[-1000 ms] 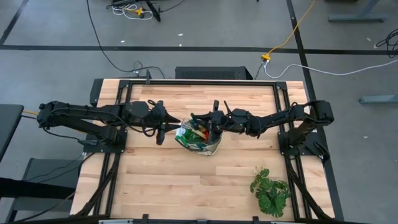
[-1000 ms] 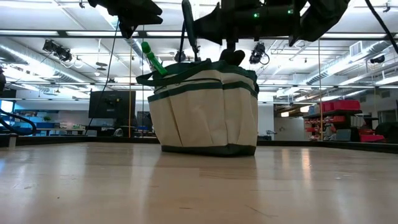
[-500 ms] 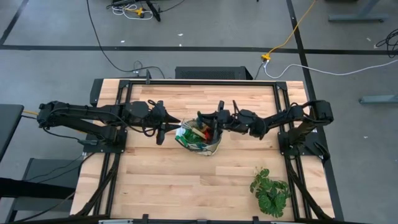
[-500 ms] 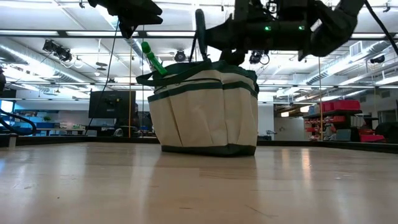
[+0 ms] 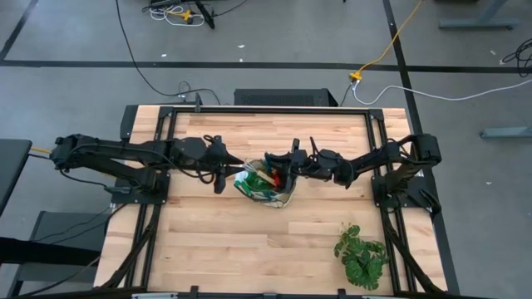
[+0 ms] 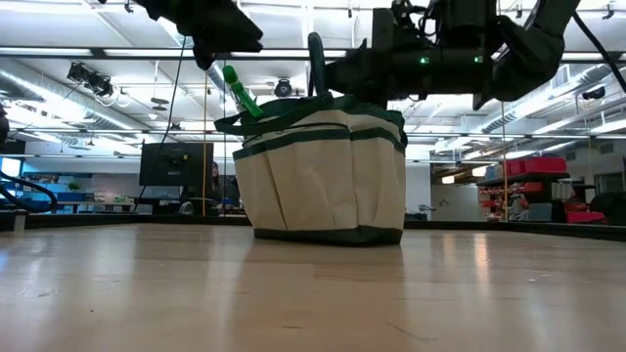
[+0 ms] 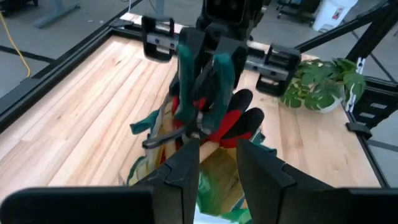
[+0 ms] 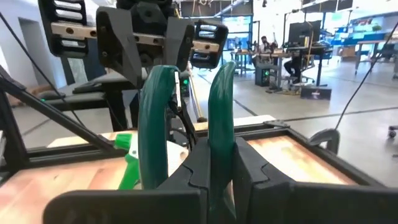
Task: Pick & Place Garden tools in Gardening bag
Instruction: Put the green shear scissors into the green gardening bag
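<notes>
The tan gardening bag [image 5: 268, 186] with green trim stands on its base at the table's middle [image 6: 323, 171]. A green spray bottle [image 6: 238, 93], red gloves [image 7: 239, 121] and wooden handles stick out of its top. My right gripper [image 5: 287, 168] is over the bag's right rim, shut on the green-handled pruning shears [image 8: 186, 118], whose handles stand upright above the bag [image 6: 315, 64]. My left gripper [image 5: 226, 166] hovers open and empty just left of the bag; its fingers [image 7: 183, 171] point at the bag's opening. My right gripper pinches the shears between its two fingers at the lower part of one of the two handles [image 8: 214, 163]. The fingers come level from the table's right side, across the handles. The handles stand upright above the fingers; the shears' lower end is hidden inside the bag.
A leafy green plant [image 5: 360, 256] stands near the table's near right corner. Bare wood lies in front of the bag [image 6: 313, 293] and at the table's near left. Black frame rails [image 5: 249, 108] run along the table's edges.
My right gripper has sunk a little with the shears toward the bag's opening, the handles staying upright. My left gripper has barely moved.
</notes>
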Controlling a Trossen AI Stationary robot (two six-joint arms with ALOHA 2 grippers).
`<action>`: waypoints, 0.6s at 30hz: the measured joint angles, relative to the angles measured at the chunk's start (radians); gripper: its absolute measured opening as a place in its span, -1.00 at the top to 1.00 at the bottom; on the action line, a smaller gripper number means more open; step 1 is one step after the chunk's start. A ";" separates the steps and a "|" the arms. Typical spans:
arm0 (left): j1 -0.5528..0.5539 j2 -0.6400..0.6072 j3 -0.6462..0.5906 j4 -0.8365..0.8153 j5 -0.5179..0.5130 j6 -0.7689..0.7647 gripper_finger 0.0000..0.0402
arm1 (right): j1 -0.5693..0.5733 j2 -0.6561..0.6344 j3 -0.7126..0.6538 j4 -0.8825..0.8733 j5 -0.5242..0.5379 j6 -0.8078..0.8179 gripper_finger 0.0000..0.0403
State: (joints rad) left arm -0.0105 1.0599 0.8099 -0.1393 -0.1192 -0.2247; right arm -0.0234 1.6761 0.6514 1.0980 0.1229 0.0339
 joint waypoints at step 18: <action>0.000 0.002 0.001 -0.008 0.000 0.000 0.44 | 0.008 0.185 0.003 0.151 -0.036 0.064 0.74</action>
State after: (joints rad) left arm -0.0108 1.0622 0.8104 -0.1471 -0.1192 -0.2249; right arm -0.0158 1.8614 0.6544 1.2488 0.0868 0.0978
